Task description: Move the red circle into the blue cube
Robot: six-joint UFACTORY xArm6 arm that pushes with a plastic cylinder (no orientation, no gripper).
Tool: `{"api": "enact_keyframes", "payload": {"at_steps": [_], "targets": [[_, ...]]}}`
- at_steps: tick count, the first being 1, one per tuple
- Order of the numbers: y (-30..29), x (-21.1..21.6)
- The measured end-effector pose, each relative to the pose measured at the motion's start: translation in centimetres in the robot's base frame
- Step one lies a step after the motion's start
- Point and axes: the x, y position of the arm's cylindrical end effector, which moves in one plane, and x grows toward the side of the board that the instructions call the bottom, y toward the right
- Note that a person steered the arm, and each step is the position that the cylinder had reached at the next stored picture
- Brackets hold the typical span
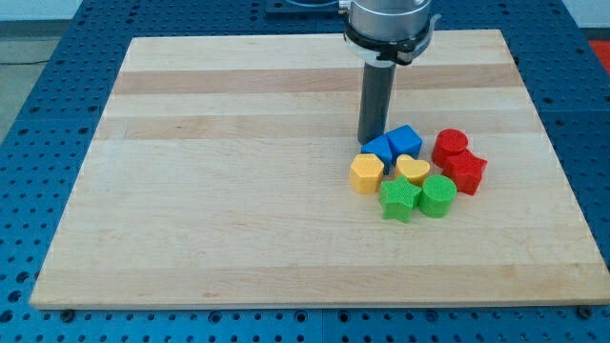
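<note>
The red circle [451, 145] lies at the view's right of the cluster, just above a red star [465, 172]. The blue cube [405, 142] sits to its left, a small gap apart. A second blue block [381, 150] touches the cube's left side. My tip [368, 143] stands at the upper left of that blue block, touching or nearly touching it, left of the cube and far side from the red circle.
A yellow hexagon-like block [366, 172], a yellow heart [412, 170], a green star [399, 199] and a green circle [438, 194] crowd below the blue blocks. The wooden board [238, 171] lies on a blue perforated table [38, 114].
</note>
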Motion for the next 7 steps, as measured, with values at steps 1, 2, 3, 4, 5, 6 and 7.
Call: {"api": "enact_keyframes", "payload": {"at_steps": [1,2,3,4,5,6,7], "targets": [[-0.6,-1.4],[0.2,-2.6],[3.4,-2.6],[3.8,-2.4],[3.9,-2.0],[4.7,-1.6],[5.3,-1.6]]}}
